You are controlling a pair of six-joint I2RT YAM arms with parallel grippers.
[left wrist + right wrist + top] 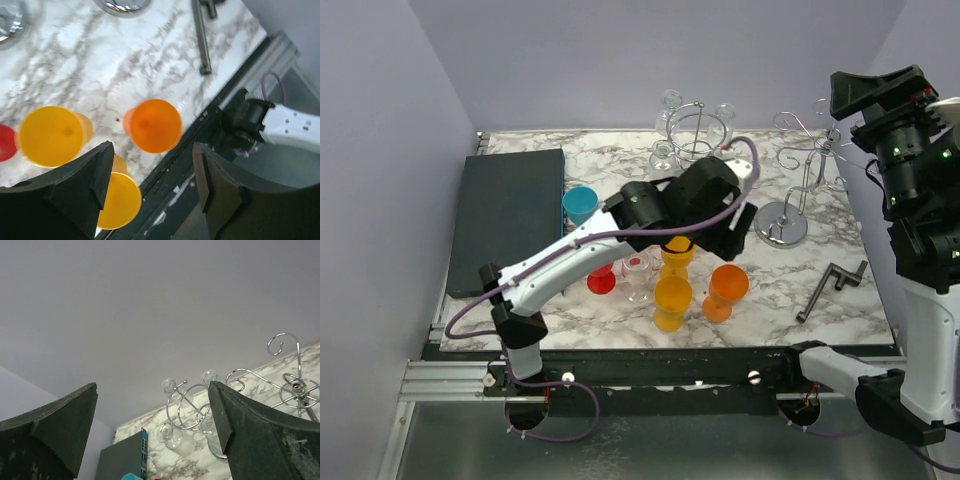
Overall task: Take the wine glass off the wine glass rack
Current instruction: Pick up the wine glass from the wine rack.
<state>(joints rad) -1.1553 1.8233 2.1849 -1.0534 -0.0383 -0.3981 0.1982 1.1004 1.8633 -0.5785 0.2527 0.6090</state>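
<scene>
From where I stand, the clear wine glasses (664, 156) hang on the round chrome wire rack (700, 125) at the upper middle of the marble worktop (620, 160), well apart from the right arm. The left pincer (152, 170) is released, its fingers spread with nothing between them, above an orange plastic cup (152, 125) and two yellow cups (50, 135). The right pincer (152, 390) sits high at the right edge, spread wide and empty.
</scene>
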